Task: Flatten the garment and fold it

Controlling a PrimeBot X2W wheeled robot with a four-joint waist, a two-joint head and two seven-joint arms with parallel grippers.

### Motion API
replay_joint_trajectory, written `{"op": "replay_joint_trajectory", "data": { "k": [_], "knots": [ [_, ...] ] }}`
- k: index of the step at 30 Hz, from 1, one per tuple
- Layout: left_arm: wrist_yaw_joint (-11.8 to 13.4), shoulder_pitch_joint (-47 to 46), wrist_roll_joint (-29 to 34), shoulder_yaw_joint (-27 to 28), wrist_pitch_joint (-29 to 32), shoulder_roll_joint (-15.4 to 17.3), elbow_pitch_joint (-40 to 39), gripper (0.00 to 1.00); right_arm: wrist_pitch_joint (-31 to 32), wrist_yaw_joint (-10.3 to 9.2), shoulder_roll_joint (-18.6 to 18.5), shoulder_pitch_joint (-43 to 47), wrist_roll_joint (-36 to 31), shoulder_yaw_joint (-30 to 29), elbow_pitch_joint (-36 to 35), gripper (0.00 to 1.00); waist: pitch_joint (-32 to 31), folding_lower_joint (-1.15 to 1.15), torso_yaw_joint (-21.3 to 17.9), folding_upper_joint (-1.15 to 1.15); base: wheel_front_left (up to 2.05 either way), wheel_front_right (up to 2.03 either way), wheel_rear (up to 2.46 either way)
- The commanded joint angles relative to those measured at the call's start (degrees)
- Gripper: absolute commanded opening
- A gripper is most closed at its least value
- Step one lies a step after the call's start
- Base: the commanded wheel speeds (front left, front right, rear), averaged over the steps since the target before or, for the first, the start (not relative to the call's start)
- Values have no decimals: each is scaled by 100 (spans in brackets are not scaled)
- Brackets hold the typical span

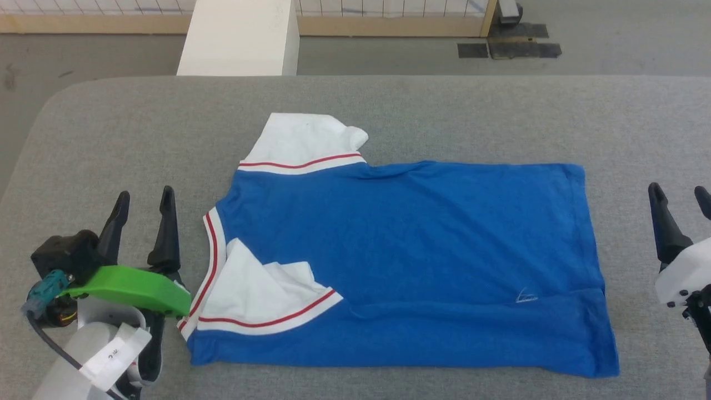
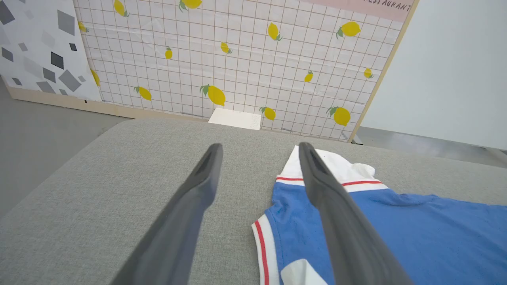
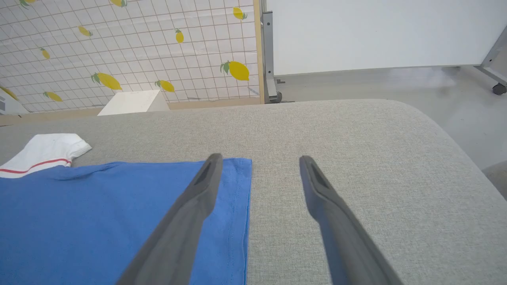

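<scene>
Left pincer (image 1: 145,193) and right pincer (image 1: 679,189) flank the garment (image 1: 416,250), both spread and empty, on the grey desk (image 1: 111,128); near sleeve lies folded in, the far sleeve likely needs gripping next.

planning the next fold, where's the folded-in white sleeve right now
In the head view the red-trimmed white sleeve lies folded onto the near left corner of the bright blue soft T-shirt, just right of the left gripper.

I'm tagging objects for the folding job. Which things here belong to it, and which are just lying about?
Job: garment; left gripper, right gripper, both open; grey table under it.
Bystanders: white block beyond the table; lemon-print panel; dark floor mats.
</scene>
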Motion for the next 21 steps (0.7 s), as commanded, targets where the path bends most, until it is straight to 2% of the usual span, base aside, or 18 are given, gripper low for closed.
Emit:
{"op": "replay_joint_trajectory", "data": {
  "k": [1,7,13,17,21],
  "knots": [
    [-50,-135,112,6,-53,-52,59,100,-44,-8,37,-64,17,11,31,100,102,0,9,0,0,0,0],
    [-284,-632,282,-191,35,-41,394,100,-86,-8,29,-187,27,21,28,100,365,0,19,0,0,0,0],
    [-714,-1779,382,-499,564,-10,890,100,-2,-8,-22,-397,30,91,-108,100,763,0,27,0,0,0,0],
    [-1078,-2762,288,-665,1030,-120,1470,100,108,-8,-65,-541,27,169,-241,100,1110,0,10,0,0,0,0],
    [-1298,-3733,85,-806,1633,-249,2105,100,221,-8,-106,-647,15,229,-398,100,1448,0,-27,0,0,0,0]
  ]
}}
